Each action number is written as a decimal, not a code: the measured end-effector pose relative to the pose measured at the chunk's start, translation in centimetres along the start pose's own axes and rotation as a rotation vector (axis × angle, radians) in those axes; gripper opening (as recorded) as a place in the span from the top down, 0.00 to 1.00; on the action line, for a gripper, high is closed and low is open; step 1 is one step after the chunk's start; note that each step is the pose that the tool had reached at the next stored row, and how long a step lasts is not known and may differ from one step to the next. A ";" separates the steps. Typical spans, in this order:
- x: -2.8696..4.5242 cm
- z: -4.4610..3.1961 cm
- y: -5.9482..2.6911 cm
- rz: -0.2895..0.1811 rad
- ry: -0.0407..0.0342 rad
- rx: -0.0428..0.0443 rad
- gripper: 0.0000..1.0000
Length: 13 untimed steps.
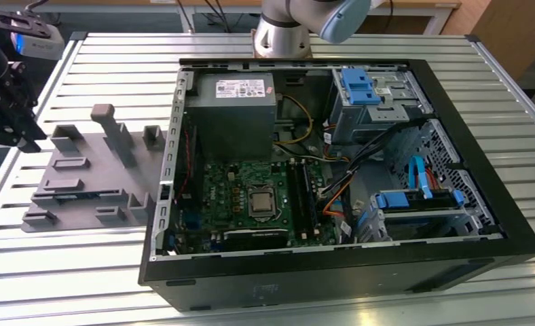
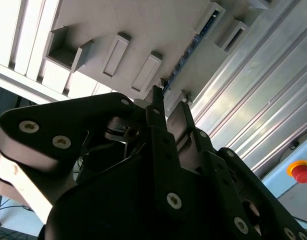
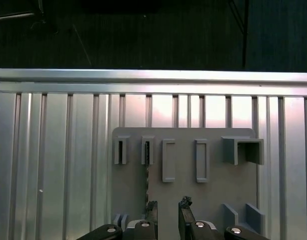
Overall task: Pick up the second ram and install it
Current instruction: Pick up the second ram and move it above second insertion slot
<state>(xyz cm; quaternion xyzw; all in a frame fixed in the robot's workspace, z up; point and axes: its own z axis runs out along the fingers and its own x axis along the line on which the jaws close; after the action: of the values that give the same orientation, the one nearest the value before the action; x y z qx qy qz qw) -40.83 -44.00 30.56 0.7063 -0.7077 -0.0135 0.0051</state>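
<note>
Claw [image 2: 169,99] parted, empty — second ram [image 2: 188,50] seemingly just ahead, beside one finger.

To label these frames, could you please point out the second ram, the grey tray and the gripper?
second ram [image 2: 187,52]: second wrist view, middle of its blue edge.
grey tray [image 3: 213,200]: first wrist view, bare flat base.
gripper [image 3: 168,204]: first wrist view, midway between its fingertips.
</note>
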 end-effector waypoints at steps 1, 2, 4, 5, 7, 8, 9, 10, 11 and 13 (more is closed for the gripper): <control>0.02 0.05 0.00 -0.001 0.0001 0.0000 0.69; 0.05 0.12 0.00 -0.002 0.0000 0.0001 0.69; 0.07 0.27 0.00 -0.005 0.0002 -0.0001 0.69; 0.07 0.35 -0.01 -0.007 0.0002 -0.0001 0.69; 0.08 0.47 -0.01 -0.010 0.0003 0.0010 0.69; 0.09 0.51 -0.01 -0.011 0.0004 0.0018 0.69; 0.09 0.58 -0.01 -0.011 0.0004 0.0030 0.69; 0.09 0.65 0.02 -0.011 0.0005 0.0050 0.69; 0.08 0.73 0.04 -0.011 0.0005 0.0086 0.69; 0.08 0.97 0.07 -0.011 0.0006 0.0170 0.69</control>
<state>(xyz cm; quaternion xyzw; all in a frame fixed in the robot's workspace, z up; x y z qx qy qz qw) -40.93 -44.07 29.59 0.7103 -0.7039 -0.0073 -0.0008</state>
